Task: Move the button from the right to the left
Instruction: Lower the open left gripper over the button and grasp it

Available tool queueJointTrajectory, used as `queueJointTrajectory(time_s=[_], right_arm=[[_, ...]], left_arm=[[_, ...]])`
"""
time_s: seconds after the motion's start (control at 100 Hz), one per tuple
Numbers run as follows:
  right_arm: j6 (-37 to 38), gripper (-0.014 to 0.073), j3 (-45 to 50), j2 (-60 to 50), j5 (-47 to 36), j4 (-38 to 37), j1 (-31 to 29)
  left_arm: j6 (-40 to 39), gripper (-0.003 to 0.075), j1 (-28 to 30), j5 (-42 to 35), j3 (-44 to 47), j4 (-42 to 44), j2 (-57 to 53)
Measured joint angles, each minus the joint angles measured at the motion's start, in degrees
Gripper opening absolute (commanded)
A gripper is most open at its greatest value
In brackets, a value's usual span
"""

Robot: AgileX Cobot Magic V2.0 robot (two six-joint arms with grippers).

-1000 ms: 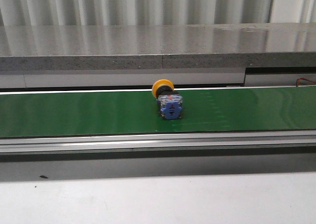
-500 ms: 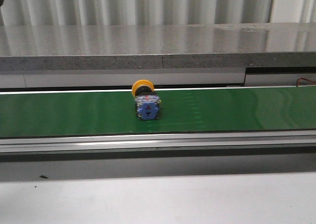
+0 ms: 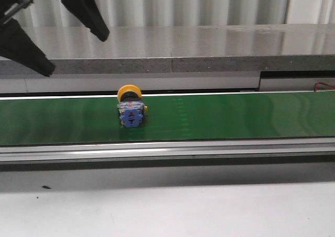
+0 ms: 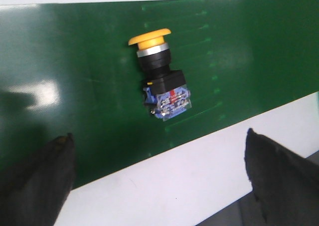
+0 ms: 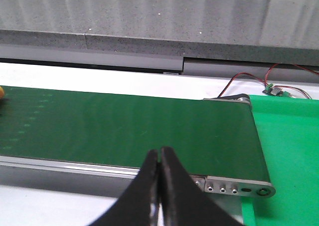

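Left hand [image 4: 157,178] wide above yellow-capped, blue-bodied button [image 4: 160,79].

The picture's edge cuts off the left hand [image 3: 52,35] but not the button's [image 5: 1,93] yellow cap.

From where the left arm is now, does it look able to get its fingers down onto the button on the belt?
Probably yes. The left gripper is open and above the button, which lies on its side on the green belt with nothing around it. The fingers are spread wider than it.

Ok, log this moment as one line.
button on green belt | left gripper open above it | right gripper shut, away
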Motion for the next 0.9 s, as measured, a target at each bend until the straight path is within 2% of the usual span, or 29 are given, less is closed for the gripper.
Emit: queueJointTrajectory(time_s=[0.2,0.49,0.9], right_arm=[[0.0,-0.0069,0.0,0.0,0.0,0.0,0.0],[0.0,-0.0069,0.0,0.0,0.0,0.0,0.0],[0.0,-0.0069,0.0,0.0,0.0,0.0,0.0]], left_arm=[[-5.7,0.0647,-3.0,2.1,-5.5,6.7,6.1],[-18.9,0.0647,-6.5,3.1,-9.7,18.4,10.6],[-26.3,0.0642,-8.8,6.4,-12.7,27.8,17.1]])
